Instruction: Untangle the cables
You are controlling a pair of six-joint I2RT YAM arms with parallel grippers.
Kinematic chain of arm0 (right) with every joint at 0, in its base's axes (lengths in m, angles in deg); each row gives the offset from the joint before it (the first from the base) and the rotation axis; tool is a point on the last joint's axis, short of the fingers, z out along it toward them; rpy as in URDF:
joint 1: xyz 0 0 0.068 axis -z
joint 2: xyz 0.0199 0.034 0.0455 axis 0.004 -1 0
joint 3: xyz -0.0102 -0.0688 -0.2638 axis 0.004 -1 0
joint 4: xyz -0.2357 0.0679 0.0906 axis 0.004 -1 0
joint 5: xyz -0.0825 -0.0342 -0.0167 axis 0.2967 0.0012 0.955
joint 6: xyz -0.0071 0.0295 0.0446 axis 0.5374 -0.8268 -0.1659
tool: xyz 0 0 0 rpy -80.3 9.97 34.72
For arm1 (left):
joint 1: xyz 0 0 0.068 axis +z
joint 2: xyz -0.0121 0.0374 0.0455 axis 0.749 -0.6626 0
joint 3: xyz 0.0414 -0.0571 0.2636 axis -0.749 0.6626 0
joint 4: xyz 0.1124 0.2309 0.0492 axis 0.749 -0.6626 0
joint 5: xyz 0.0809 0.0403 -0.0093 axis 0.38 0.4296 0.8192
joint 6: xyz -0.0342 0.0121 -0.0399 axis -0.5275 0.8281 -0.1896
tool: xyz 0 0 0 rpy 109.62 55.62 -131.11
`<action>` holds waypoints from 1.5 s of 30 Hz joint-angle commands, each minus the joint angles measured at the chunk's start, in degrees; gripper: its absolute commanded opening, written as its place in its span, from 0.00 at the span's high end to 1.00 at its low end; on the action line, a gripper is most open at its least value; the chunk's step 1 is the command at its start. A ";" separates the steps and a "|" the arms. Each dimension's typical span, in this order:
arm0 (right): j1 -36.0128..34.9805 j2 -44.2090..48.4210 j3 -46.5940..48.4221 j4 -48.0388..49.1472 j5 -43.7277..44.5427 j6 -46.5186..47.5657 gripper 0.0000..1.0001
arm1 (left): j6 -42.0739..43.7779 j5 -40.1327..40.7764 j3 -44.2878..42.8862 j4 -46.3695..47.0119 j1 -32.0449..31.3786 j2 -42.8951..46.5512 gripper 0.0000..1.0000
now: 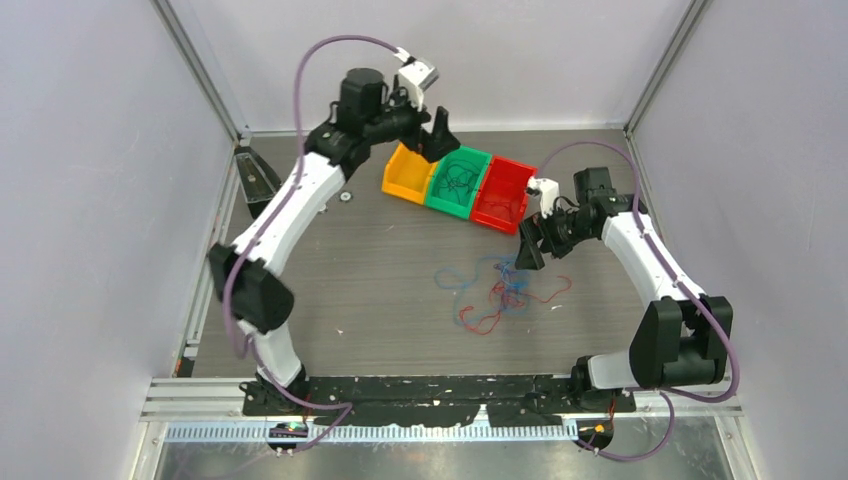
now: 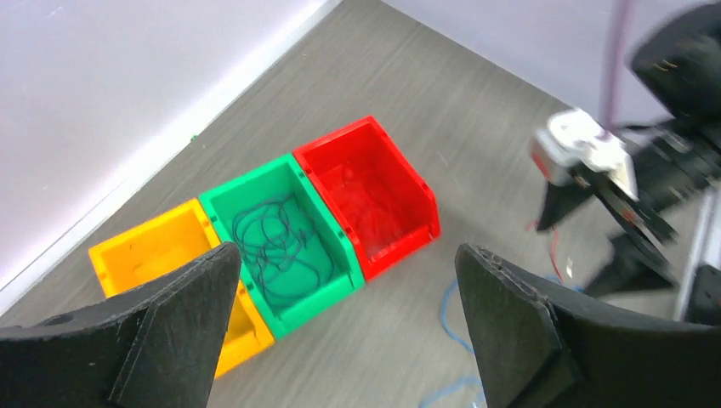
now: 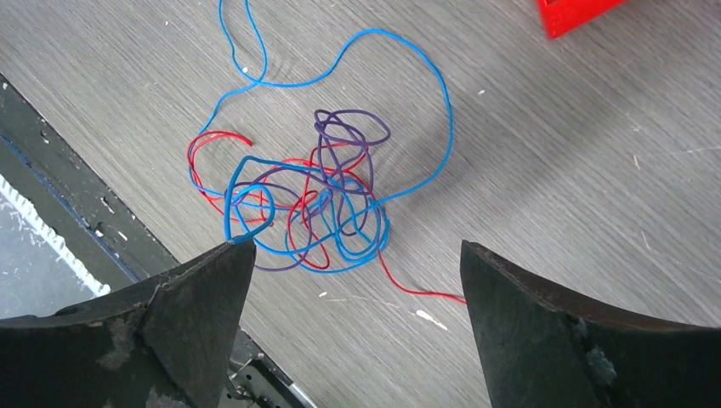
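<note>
A tangle of thin red, blue and purple cables (image 1: 505, 290) lies on the table right of centre; in the right wrist view (image 3: 315, 200) the strands loop through each other. A dark cable (image 1: 457, 180) lies coiled in the green bin (image 1: 437, 201), and it also shows in the left wrist view (image 2: 276, 242). My left gripper (image 1: 440, 140) hangs open and empty above the yellow and green bins. My right gripper (image 1: 527, 250) is open and empty, just above and behind the tangle, its jaws wide apart in its wrist view (image 3: 357, 340).
A yellow bin (image 1: 405, 173), the green bin and a red bin (image 1: 503, 195) stand in a row at the back. The red bin's corner (image 3: 578, 13) shows in the right wrist view. A black rail (image 1: 400, 385) runs along the near edge.
</note>
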 commanded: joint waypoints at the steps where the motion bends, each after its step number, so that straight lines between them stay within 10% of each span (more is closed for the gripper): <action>1: -0.08 2.37 0.11 -2.44 1.33 0.33 0.02 | 2.80 -4.95 17.13 3.88 1.57 14.24 0.00; 6: -1.14 1.62 -1.64 -2.32 -2.74 0.61 0.18 | 1.33 -13.29 37.83 7.90 1.11 27.52 0.00; 14: -3.27 3.89 -1.59 2.66 -16.97 -2.21 0.93 | 1.26 -19.84 58.93 15.62 -3.29 35.80 0.03; 23: -11.60 10.72 -1.30 7.72 -21.66 -5.33 0.95 | 13.22 -23.05 58.71 18.19 -7.79 34.95 0.06; 33: -15.12 8.73 0.95 4.38 -1.94 -6.31 0.80 | 18.37 -5.74 43.07 2.29 -9.85 16.93 0.27; 45: -12.75 3.30 -1.75 2.92 7.61 -5.84 0.77 | 27.81 -3.78 30.51 -9.80 -11.30 -0.21 0.32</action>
